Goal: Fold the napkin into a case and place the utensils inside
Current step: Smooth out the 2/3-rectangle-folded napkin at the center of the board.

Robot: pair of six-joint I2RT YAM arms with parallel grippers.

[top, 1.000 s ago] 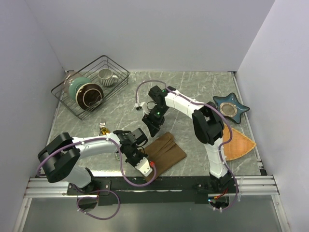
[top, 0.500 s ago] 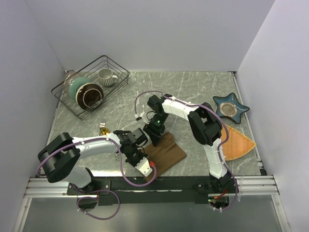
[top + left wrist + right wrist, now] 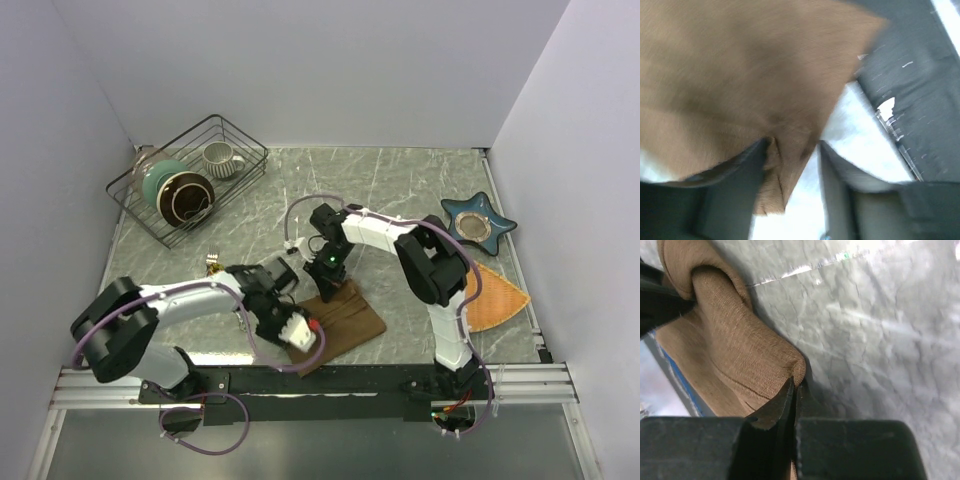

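Walls (image 3: 300,70): plain pale lavender-white, closing the space at the back and on both sides.

Table (image 3: 400,190): grey-green marbled top with light veining. A metal rail (image 3: 350,382) runs along its near edge and carries both arm bases.

Wire basket (image 3: 240,135): black, at the far left corner. It holds a teal bowl (image 3: 160,180), a dark brown bowl (image 3: 188,197) and a pale mug (image 3: 218,157).

Napkin (image 3: 350,318): brown cloth, partly folded, lying on the table at near centre, close to the rail. Its far left part is folded and bunched at the right gripper. In the right wrist view one rolled fold bulges over the marble.

Fan-shaped mat (image 3: 495,295): orange-tan, flat at the near right.

Star-shaped dish (image 3: 478,225): dark blue, just behind the mat.

Utensils (image 3: 213,264): a small glint of gold and metal on the table left of the napkin, well apart from it. Details are too small to tell.

Right gripper (image 3: 794,385): clenched, with a thin edge of the napkin's far fold nipped at its fingertips.

Left gripper (image 3: 792,147): jaws parted. A hanging napkin corner sits between them, against one finger with a gap to the other.
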